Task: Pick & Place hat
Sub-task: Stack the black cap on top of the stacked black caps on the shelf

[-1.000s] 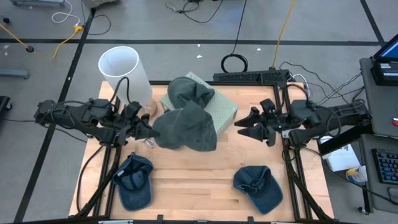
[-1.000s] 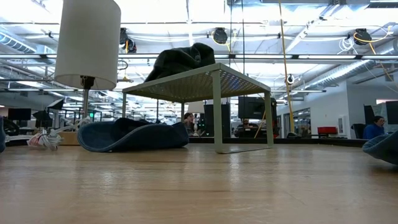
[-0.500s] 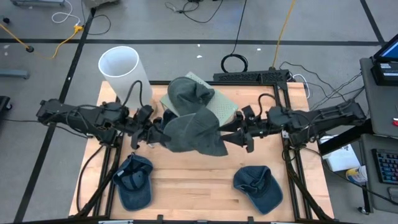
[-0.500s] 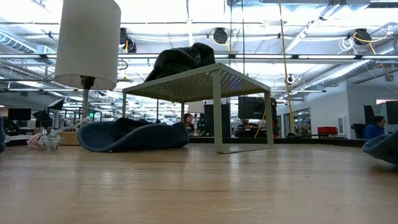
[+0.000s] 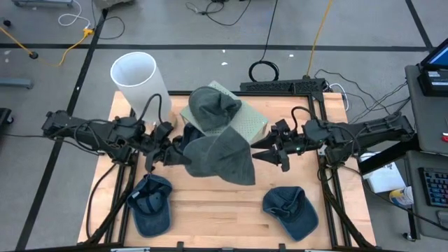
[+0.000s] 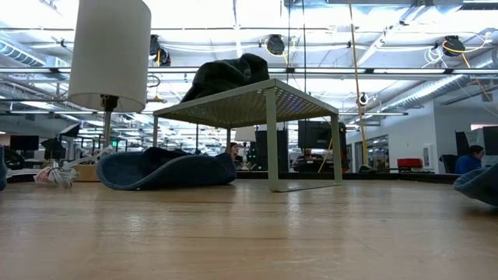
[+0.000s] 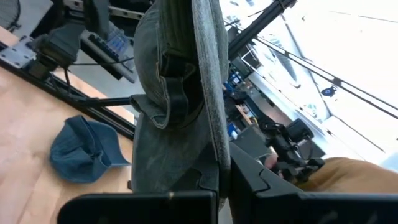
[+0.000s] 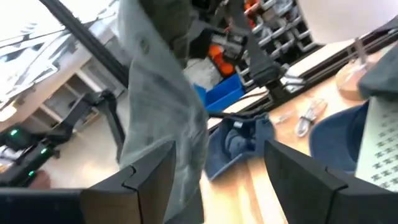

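My left gripper [image 5: 176, 152] is shut on a grey-green hat [image 5: 218, 157], held in the air over the middle of the wooden table [image 5: 231, 199]. From the right, my right gripper [image 5: 260, 150] stands open at the hat's right edge. In the right wrist view the hat [image 8: 158, 93] hangs beside one finger [image 8: 149, 180]. A second dark hat [image 5: 212, 105] lies on top of the small perforated stand [image 5: 252, 122]. Neither gripper shows in the low view. My left gripper pinches the hat's left-hand edge [image 7: 219, 163] between its two fingers, coming level from the table's left. The hat hangs edge-on from the hold, lifted clear of the table, its back strap [image 7: 177, 87] showing. My right gripper: whether its finger touches the hat's cloth [image 8: 186, 186], I cannot tell.
Two blue caps lie on the table, one at the near left [image 5: 150, 204] and one at the near right [image 5: 290, 210]. Another blue hat [image 6: 167, 167] lies beside the stand. A white lampshade [image 5: 136, 75] stands at the far left. Cables run behind the table.
My left gripper has carried the hat toward the table's right and slightly toward the near edge; the hat now hangs more drawn out toward the near edge. My right gripper has moved toward the table's left and down, up to the hat's right edge, staying open.
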You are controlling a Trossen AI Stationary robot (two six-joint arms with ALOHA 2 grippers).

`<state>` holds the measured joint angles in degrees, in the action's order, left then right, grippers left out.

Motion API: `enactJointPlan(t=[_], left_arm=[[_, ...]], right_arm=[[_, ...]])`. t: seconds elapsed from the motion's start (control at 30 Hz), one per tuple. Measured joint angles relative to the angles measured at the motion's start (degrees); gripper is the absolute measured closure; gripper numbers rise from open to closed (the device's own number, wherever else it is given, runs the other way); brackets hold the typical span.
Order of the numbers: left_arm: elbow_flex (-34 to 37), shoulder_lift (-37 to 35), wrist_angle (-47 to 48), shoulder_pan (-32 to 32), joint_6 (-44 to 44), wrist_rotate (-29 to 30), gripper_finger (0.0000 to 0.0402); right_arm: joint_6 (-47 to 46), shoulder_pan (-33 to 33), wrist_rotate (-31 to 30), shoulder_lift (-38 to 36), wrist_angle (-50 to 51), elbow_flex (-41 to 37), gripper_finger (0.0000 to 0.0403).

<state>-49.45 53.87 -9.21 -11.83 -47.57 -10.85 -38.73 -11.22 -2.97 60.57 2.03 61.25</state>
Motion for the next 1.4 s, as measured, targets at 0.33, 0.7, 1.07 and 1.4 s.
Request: enactJointPlan(t=[0.33,0.7,1.07,1.4], left_arm=[[0.00,0.02,0.24,0.18,0.04,1.88,0.0394],[0.00,0.02,0.61,0.56,-0.44,2.31,0.0394],[0.00,0.00,0.63,0.56,1.25,4.52,0.0321],[-0.02,-2.03,19.20,3.50,4.84,12.62,0.0195]], right_arm=[[-1.48,-0.04,2.23,3.79,-8.52,0.00,0.0167],[-5.03,-0.17,14.51,4.75,-14.54,-0.02,0.0263],[-13.27,-1.92,13.87,4.73,-23.74,-0.02,0.0381],[-14.50,-3.89,-6.14,4.74,-34.43,-0.02,0.0381]])
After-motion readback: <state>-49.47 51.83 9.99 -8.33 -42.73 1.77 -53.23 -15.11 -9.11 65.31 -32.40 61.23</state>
